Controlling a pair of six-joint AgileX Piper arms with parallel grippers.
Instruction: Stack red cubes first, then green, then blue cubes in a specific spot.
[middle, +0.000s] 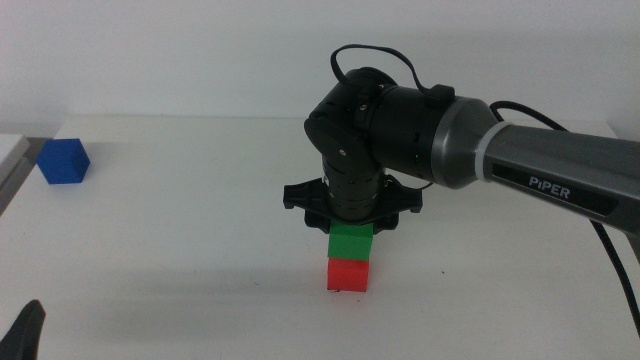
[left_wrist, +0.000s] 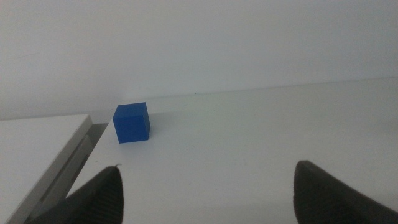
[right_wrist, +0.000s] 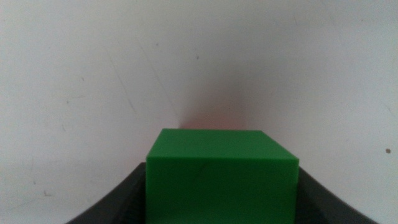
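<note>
The red cube (middle: 347, 275) stands on the white table near the middle. The green cube (middle: 351, 242) sits squarely on top of it. My right gripper (middle: 350, 226) points straight down and is shut on the green cube, whose sides lie against the jaws in the right wrist view (right_wrist: 222, 180). There the red cube is hidden under the green one, and a few tiny dark marks (right_wrist: 388, 151) show on the table around the stack. The blue cube (middle: 64, 162) lies at the far left, also in the left wrist view (left_wrist: 132, 122). My left gripper (left_wrist: 205, 186) is open and waits at the bottom left (middle: 25, 330).
A pale raised ledge (middle: 10, 158) runs along the table's left edge beside the blue cube, also in the left wrist view (left_wrist: 59, 158). The right arm's body (middle: 540, 170) reaches in from the right above the table.
</note>
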